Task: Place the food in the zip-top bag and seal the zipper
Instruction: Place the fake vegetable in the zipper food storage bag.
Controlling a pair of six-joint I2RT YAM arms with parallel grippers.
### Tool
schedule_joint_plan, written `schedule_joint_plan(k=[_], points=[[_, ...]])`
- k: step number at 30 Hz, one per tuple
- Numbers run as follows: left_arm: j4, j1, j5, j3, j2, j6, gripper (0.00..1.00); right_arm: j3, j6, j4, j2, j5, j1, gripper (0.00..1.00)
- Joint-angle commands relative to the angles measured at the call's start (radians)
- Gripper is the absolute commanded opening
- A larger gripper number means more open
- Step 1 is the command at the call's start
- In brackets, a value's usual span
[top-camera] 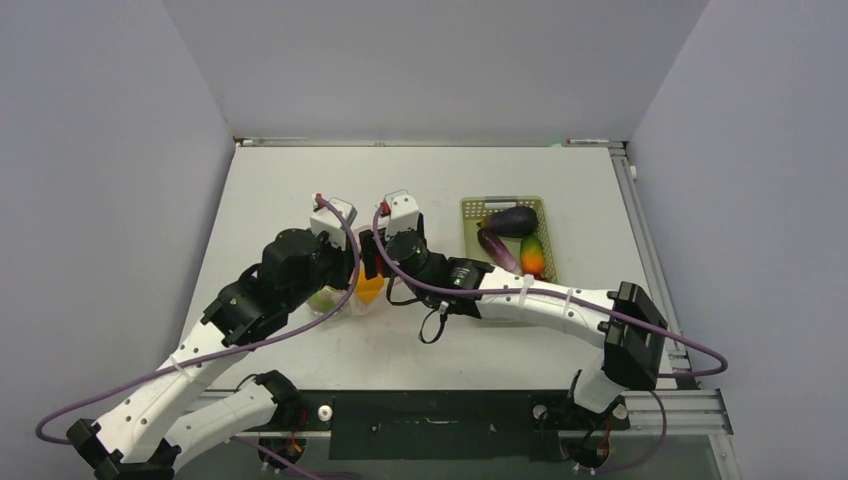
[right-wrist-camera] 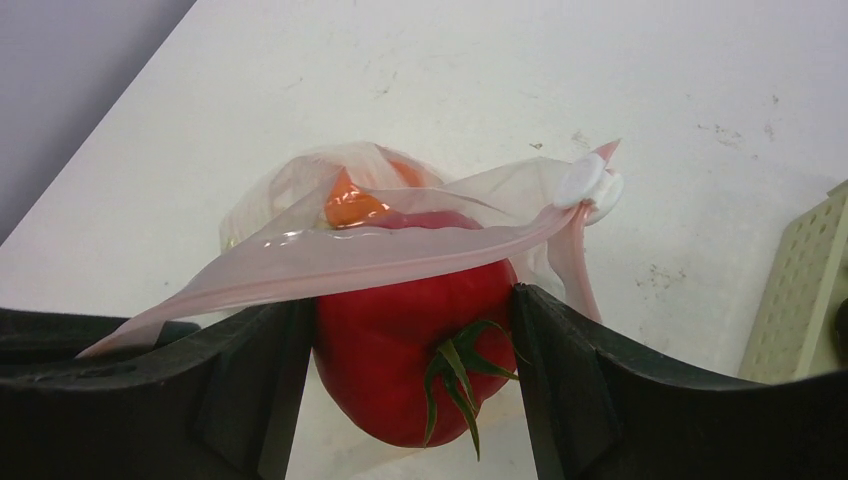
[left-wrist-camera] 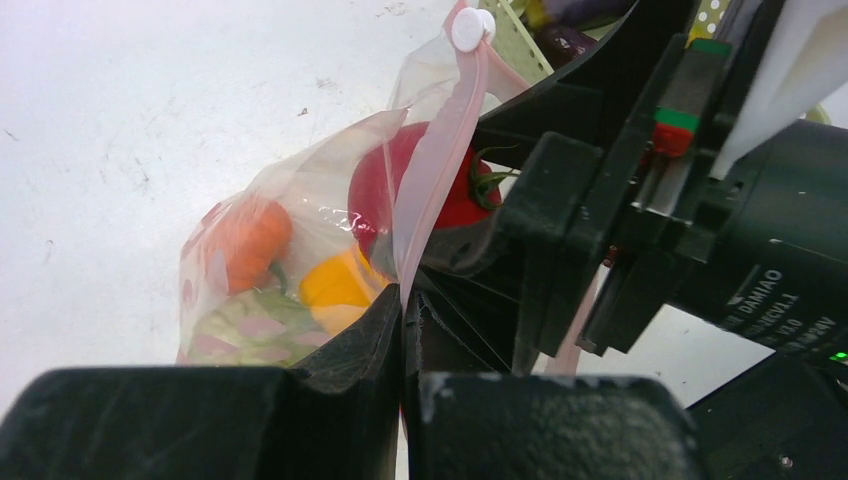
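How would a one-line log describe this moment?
left gripper: shut on pink-red zipper strip | right gripper: shut on red toy tomato at mouth of clear plastic bag | bag: unsealed

Red tomato (right-wrist-camera: 400,320) blocks the zip-top bag (left-wrist-camera: 300,190) mouth, left hand (left-wrist-camera: 405,335) and right hand (right-wrist-camera: 410,310) crowding it; table (top-camera: 260,190) leftward lies open.
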Motion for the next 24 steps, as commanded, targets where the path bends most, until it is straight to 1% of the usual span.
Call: schedule_joint_plan(k=[1,2,4,8,11,14,16,18,24], points=[[0.042,0.006,0.007,0.007,0.000,0.001,0.00,0.028,0.005,0.109,0.017,0.112,-0.002,0.49],[0.042,0.006,0.008,0.007,0.000,0.001,0.00,0.024,0.004,0.132,0.021,0.127,-0.003,0.50],[0.042,0.006,0.007,0.007,0.001,0.001,0.00,0.014,0.004,0.161,0.027,0.141,-0.006,0.55],[0.042,0.006,0.005,0.007,0.005,0.001,0.00,-0.007,0.008,0.209,0.039,0.168,-0.010,0.70],[0.042,0.006,0.003,0.006,0.006,0.001,0.00,-0.015,0.017,0.224,0.044,0.159,-0.016,0.77],[0.043,0.007,0.003,0.006,0.008,0.001,0.00,-0.025,0.024,0.234,0.041,0.153,-0.021,0.90],[0.042,0.006,0.003,0.007,0.009,0.001,0.00,-0.029,0.027,0.237,0.040,0.140,-0.025,0.96],[0.042,0.007,0.002,0.007,0.009,0.001,0.00,-0.033,0.030,0.238,0.038,0.127,-0.029,0.98],[0.041,0.006,-0.002,0.006,0.009,0.001,0.00,-0.039,0.030,0.225,0.017,0.086,-0.031,0.99]])
